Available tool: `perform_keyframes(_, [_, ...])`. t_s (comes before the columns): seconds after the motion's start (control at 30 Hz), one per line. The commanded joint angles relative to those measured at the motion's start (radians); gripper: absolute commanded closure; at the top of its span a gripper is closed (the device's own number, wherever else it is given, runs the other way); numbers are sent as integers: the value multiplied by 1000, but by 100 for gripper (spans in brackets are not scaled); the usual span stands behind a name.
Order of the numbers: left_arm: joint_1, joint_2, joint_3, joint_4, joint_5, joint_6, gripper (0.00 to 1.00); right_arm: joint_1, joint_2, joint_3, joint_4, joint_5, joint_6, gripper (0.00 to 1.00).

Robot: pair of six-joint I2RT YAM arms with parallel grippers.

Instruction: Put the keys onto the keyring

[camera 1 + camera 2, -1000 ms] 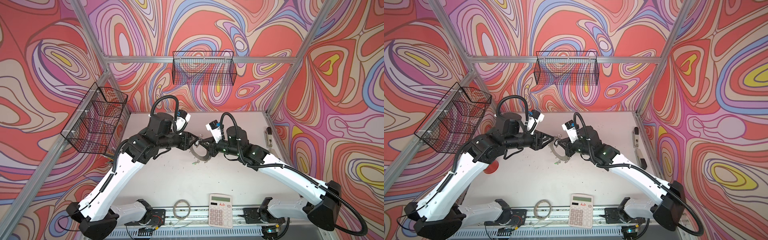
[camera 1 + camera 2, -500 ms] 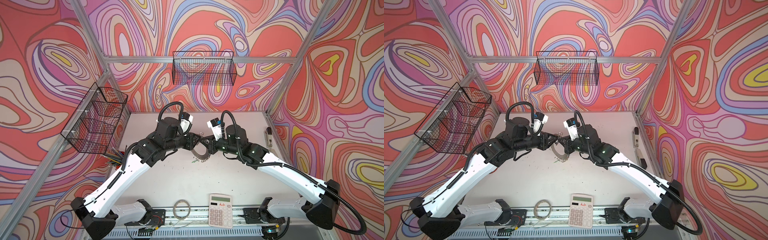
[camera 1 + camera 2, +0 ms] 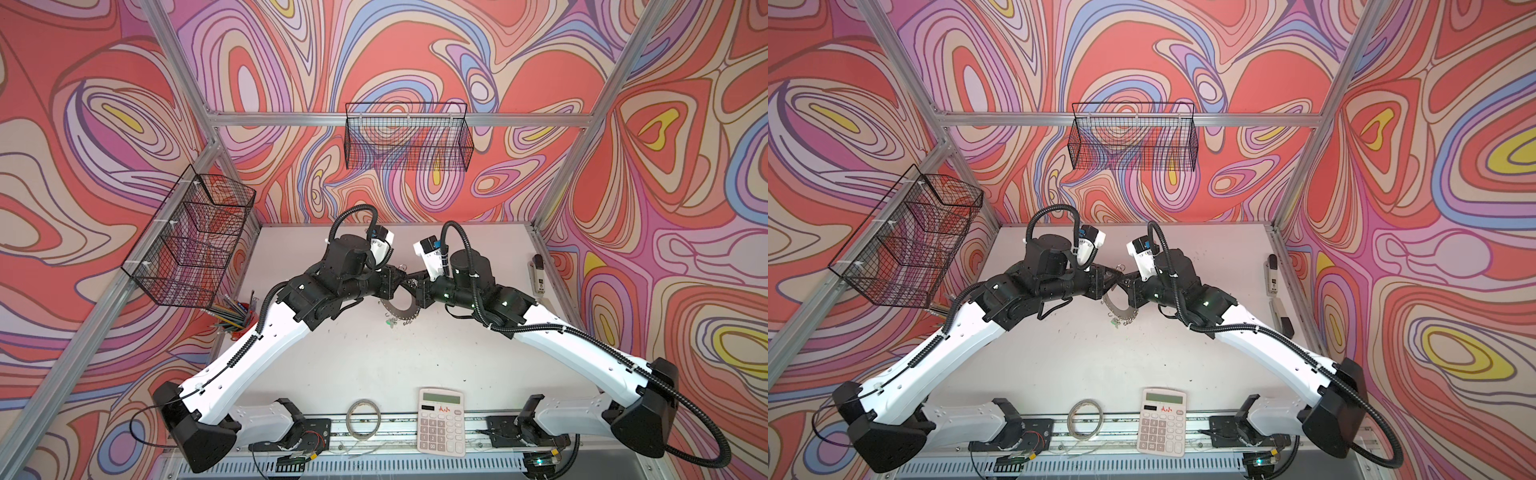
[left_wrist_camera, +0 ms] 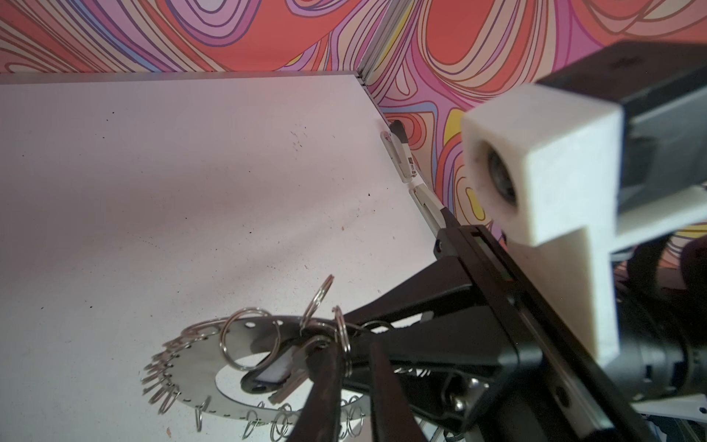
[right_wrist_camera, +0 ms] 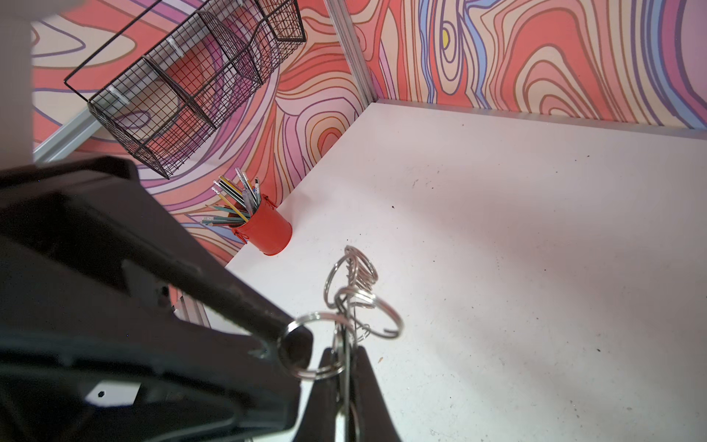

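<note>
Right gripper (image 5: 346,367) is clamped tight on the edge of the keyring (image 4: 195,367), holding it over the middle of the table (image 4: 153,191) with the disc tilted and the loops dangling. Left gripper (image 4: 350,350) is right up against it, jaws nearly together, but I can't tell if they've actually got anything. Black-tag key (image 4: 267,373) lies across the disc's hole, right by a left finger.

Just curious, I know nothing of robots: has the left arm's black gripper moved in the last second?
Yes: the left gripper slid rightward, nearer below the middle of the back wall's black wire basket.
</note>
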Motion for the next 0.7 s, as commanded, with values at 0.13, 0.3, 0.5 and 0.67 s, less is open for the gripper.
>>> perform_keyframes(0.13, [-2, 14, 27, 1, -32, 6, 100, -1, 3, 25, 35, 6, -7, 100])
perform_keyframes(0.3, [1, 36, 119, -137, -28, 53, 100, -1, -4, 20, -1, 79, -65, 100])
perform_keyframes(0.5, [19, 176, 406, -573, 61, 235, 100, -1, -17, 4, -51, 231, -221, 100])
perform_keyframes(0.67, [28, 222, 454, -778, 68, 332, 100, -1, -60, -12, -69, 329, -317, 100])
